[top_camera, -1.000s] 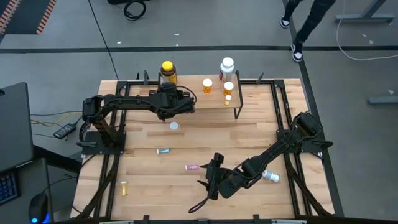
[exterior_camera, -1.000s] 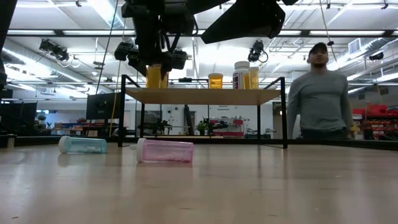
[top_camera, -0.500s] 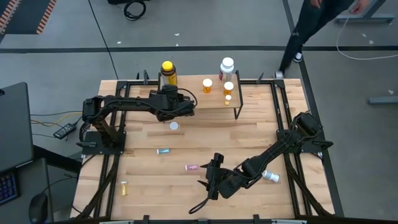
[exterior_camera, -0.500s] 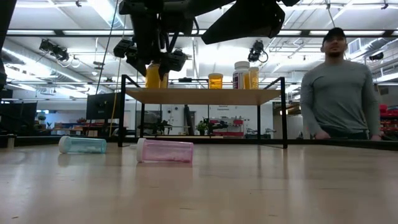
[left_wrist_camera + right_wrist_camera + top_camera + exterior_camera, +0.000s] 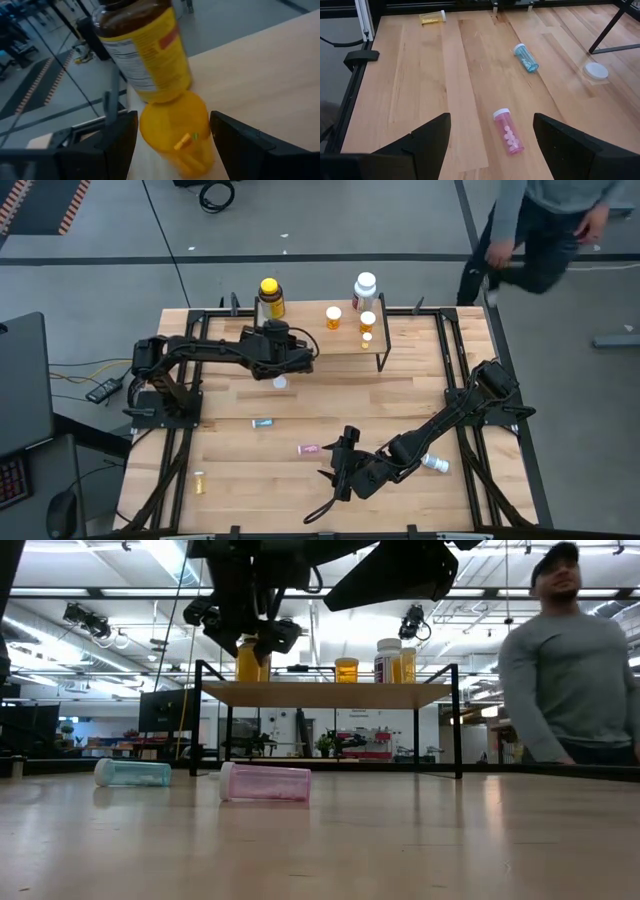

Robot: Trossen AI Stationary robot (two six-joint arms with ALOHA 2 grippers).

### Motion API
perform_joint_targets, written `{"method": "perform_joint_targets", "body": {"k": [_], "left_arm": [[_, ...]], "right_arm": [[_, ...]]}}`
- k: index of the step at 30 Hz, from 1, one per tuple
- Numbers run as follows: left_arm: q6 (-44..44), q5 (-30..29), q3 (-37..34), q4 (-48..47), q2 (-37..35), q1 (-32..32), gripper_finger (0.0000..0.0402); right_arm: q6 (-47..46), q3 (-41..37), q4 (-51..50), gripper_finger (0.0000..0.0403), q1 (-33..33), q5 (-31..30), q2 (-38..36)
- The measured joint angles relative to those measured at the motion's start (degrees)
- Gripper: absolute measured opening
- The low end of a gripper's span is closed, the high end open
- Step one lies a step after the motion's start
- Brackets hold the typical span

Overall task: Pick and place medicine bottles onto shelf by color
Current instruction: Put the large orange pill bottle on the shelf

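The shelf point(image 5: 345, 340) stands at the table's far side with a big yellow bottle point(image 5: 145, 50) at its left end. A big white bottle point(image 5: 365, 288) and orange vials point(image 5: 333, 317) stand farther right. My left gripper point(image 5: 174, 145) is open at that left end. Its fingers flank an uncapped yellow-orange vial point(image 5: 175, 135) that stands on the plank beside the big yellow bottle. My right gripper point(image 5: 490, 145) hangs open above the table near its front, nothing between its fingers. A pink vial point(image 5: 508, 131) lies on its side before it. My left gripper has its fingers point(image 5: 120, 145) close along the two sides of the yellow-orange vial, coming slanting down from the near side. Whether they touch it, I cannot tell. The vial stands upright with its bottom on the shelf plank.
On the tabletop lie a teal vial point(image 5: 526, 57), a tiny yellow vial point(image 5: 432, 17), a white cap point(image 5: 596, 70) in front of the shelf, and a white bottle point(image 5: 435, 464) under my right arm. A person point(image 5: 570, 660) moves beyond the far edge.
My left gripper has rolled a little about the line it points along, staying at the shelf's left end. The big yellow bottle and the vial beside it stand as before. The person behind the table has walked toward the right.
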State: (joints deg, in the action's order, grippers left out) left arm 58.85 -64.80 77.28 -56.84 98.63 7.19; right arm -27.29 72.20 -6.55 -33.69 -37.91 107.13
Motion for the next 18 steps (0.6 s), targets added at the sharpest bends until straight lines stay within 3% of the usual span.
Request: {"method": "perform_joint_targets", "body": {"k": [18], "left_arm": [[1.99,-0.78,0.0,-4.37,0.0,1.12,0.0254]], "right_arm": [[-0.02,0.0,-0.66,0.0293,0.02,-0.27,0.0]]}}
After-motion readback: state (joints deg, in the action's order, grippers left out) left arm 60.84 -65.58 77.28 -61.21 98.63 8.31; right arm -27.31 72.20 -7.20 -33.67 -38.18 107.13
